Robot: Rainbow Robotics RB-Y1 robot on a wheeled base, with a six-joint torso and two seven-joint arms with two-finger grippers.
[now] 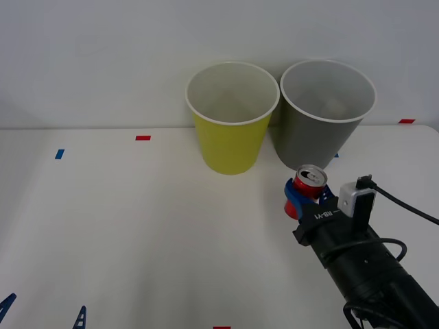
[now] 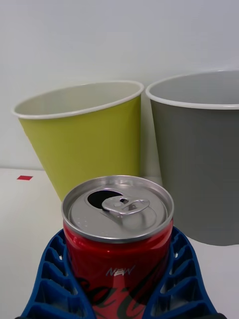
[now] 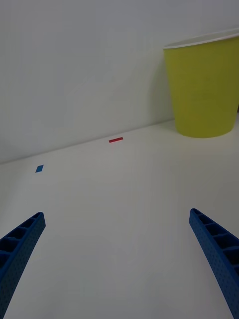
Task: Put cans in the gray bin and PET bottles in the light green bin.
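A small red can [image 1: 309, 184] [image 2: 119, 239] with a silver top and pull tab stands upright between the blue fingers of my right gripper [image 1: 306, 197] [image 2: 119, 284], which is shut on it. It sits just in front of the gray bin [image 1: 324, 116] [image 2: 199, 164] at the back right. The light green bin [image 1: 230, 123] [image 2: 84, 139] [image 3: 204, 89] stands to the left of the gray one, almost touching it. My left gripper [image 1: 42, 312] [image 3: 119, 259] waits open at the near left of the table, with nothing between its fingers. No PET bottle is in view.
The white table [image 1: 137, 226] carries small red tape marks [image 1: 143, 138] and two blue ones [image 1: 59, 153]. A white wall rises right behind the bins. My right arm's black forearm and cable [image 1: 363, 260] cross the near right corner.
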